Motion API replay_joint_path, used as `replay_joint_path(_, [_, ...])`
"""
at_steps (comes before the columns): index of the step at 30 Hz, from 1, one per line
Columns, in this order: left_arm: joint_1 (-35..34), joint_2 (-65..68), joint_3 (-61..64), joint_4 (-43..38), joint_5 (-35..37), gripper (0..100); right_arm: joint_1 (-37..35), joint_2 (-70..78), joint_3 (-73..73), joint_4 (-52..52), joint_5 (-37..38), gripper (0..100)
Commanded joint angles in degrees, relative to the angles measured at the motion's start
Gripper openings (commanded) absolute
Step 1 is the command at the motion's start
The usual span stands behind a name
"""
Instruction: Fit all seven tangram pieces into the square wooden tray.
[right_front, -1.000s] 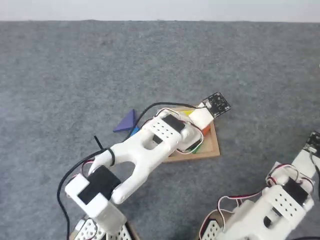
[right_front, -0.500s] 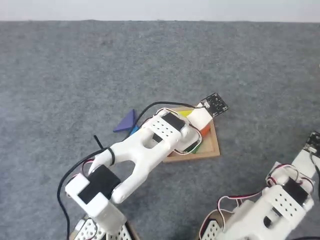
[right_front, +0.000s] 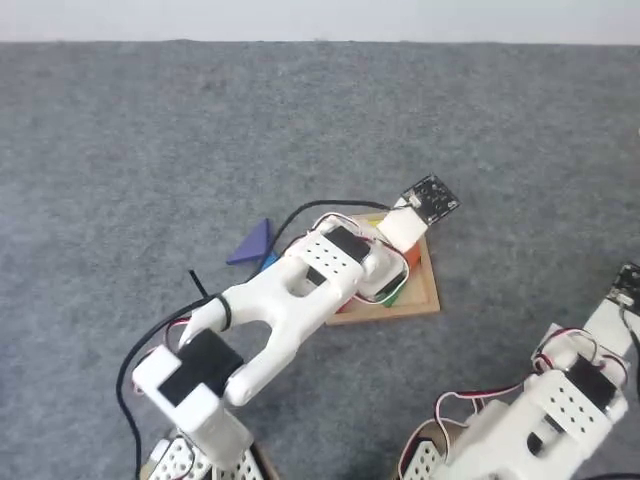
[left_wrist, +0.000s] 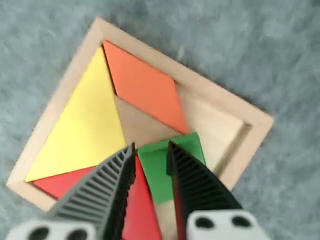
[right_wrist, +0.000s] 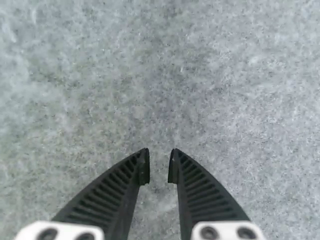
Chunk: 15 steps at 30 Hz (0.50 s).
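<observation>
The square wooden tray (left_wrist: 210, 87) holds a yellow triangle (left_wrist: 85, 125), an orange parallelogram (left_wrist: 145, 90), a red triangle (left_wrist: 62, 182) and a green piece (left_wrist: 157, 172). My left gripper (left_wrist: 151, 150) hovers over the tray with its fingertips slightly apart above the green piece, which is wider than the gap. Bare wood shows in the tray's middle and one corner. From above, the left arm (right_front: 300, 300) covers most of the tray (right_front: 428, 300). A purple triangle (right_front: 253, 243) and a blue piece (right_front: 268, 262) lie on the carpet beside it. My right gripper (right_wrist: 158, 162) rests over bare carpet, fingers nearly together.
Grey carpet covers the whole table. The right arm (right_front: 560, 400) sits folded at the near right corner, well away from the tray. A black cable (right_front: 200, 287) runs along the left arm.
The left wrist has lifted and tilted slightly over the tray. The right arm and the loose pieces have not moved.
</observation>
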Motion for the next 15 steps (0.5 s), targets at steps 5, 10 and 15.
replay_joint_path(5, [-0.3, 0.4, -0.9, 3.3, -1.7, 11, -0.1, -0.3, -2.4, -0.7, -0.6, 9.0])
replay_joint_path(10, [-0.4, -2.5, -1.3, 4.1, -1.6, 11, -0.1, -0.3, -2.4, -0.7, -0.6, 9.0])
replay_joint_path(15, [-1.9, -12.7, -0.1, 5.9, -1.3, 11, -0.2, -0.4, -1.1, -1.0, -0.4, 9.0])
